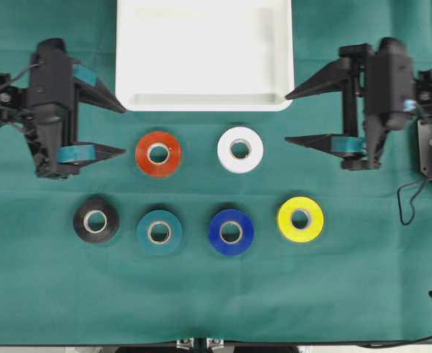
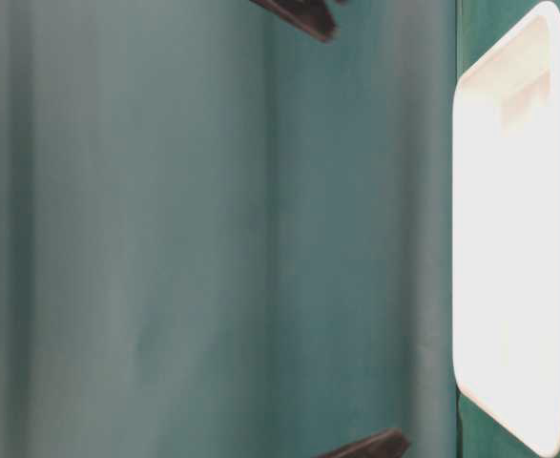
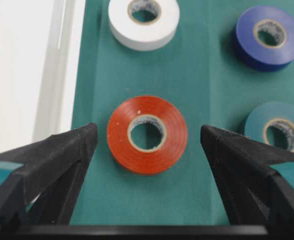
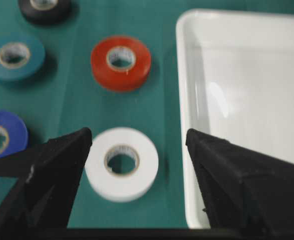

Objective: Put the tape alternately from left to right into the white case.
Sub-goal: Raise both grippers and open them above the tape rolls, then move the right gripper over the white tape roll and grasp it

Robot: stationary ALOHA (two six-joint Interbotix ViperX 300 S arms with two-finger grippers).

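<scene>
The white case (image 1: 201,51) lies empty at the back middle of the green cloth. Six rolls of tape lie flat in front of it: red-orange (image 1: 158,153) and white (image 1: 240,149) in the near row, then black (image 1: 96,220), teal (image 1: 159,232), blue (image 1: 230,232) and yellow (image 1: 300,219). My left gripper (image 1: 124,131) stands open just left of the red-orange roll (image 3: 152,159), which shows between its fingers. My right gripper (image 1: 287,118) stands open to the right of the white roll (image 4: 121,180), beside the case's corner (image 4: 187,30). Neither holds anything.
Cables hang at the right table edge (image 1: 411,198). In the table-level view the case (image 2: 508,239) appears turned on its side, with one dark fingertip at the top (image 2: 299,17) and another at the bottom (image 2: 365,446).
</scene>
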